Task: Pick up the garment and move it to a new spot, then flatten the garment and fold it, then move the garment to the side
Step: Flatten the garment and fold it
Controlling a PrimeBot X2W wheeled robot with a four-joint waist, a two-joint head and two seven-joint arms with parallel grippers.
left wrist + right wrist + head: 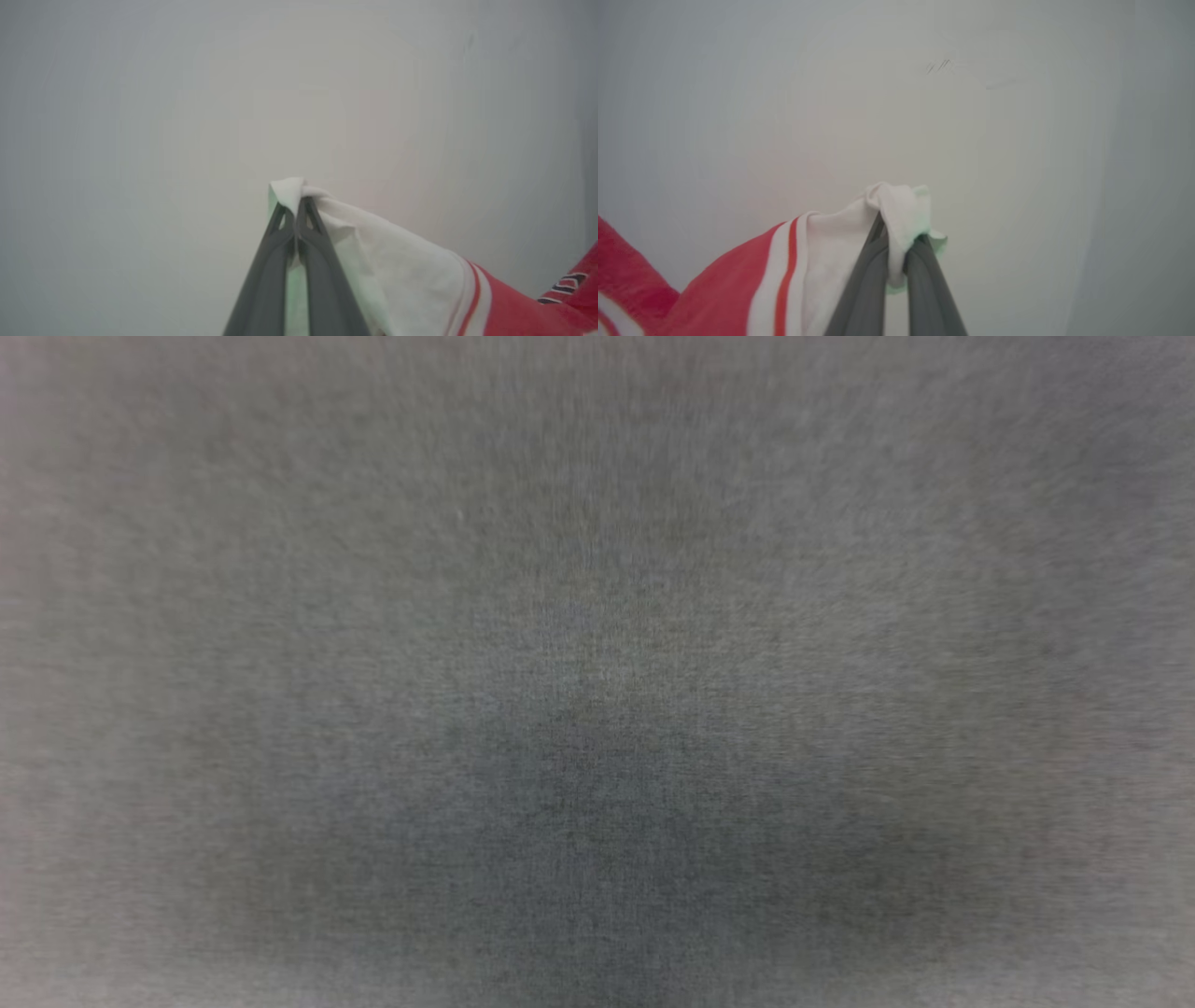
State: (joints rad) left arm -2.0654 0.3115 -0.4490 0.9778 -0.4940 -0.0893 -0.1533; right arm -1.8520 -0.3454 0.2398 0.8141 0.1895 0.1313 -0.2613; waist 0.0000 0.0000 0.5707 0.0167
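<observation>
What sort of place cannot be told; plain pale grey surface (738,93), faintly scuffed

1. Grey surface (597,569), seen from the head view. Heavily blurred, with a fine woven-looking grain. Darker patch (579,821) low in the middle, paler toward the edges. What it is cannot be told.

2. Pale backdrop (140,116), seen from the left wrist view. Plain, matte, off-white shading to light grey. One small dark smudge (468,44).

3. Pale plain background (1041,186), seen from the right wrist view. Same off-white tone. A cluster of short thin dark scratches (938,66), with a fainter line (1001,84) just beside them.
</observation>
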